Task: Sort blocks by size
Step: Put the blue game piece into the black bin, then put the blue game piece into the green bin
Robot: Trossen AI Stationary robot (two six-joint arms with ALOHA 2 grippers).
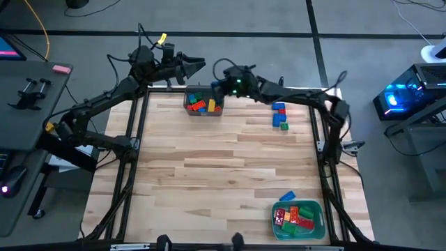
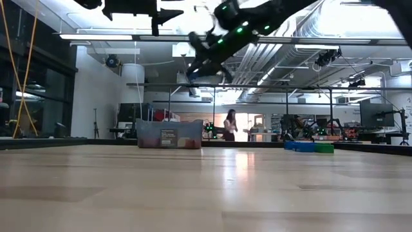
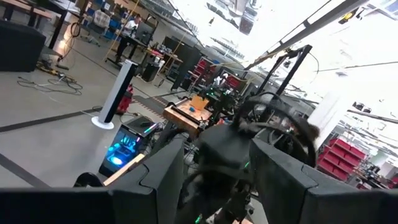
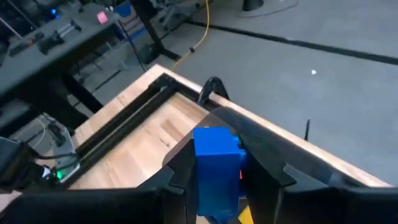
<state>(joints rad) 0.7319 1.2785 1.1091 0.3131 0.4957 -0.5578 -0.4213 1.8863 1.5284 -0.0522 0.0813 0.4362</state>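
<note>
Holding the left claw [image 1: 198,65] spread and empty, aloft just off the far edge of the counter [image 1: 223,167], aimed toward the right claw close beside it. Pinching a blue block [image 4: 217,163] upright in the right claw [image 1: 221,87], fingers pressed against two of its sides, directly above the dark bin [image 1: 187,98]. Leaving more blocks, red, yellow, green and blue, heaped in that bin beneath the right claw. Showing a short row of blue and green blocks [image 1: 280,116] on the bare wood, off to the right claw's right and clear of the bin. Showing a teal tray [image 1: 321,210] at the near right corner, well apart from both claws, stocked with red, green and orange pieces, plus one blue piece [image 1: 287,198] just outside its rim.

Apparently carrying out a drop into the bin, with release not yet made. Calling next for spreading the right claw's fingers above the bin. Then letting the block fall into the bin.
</note>
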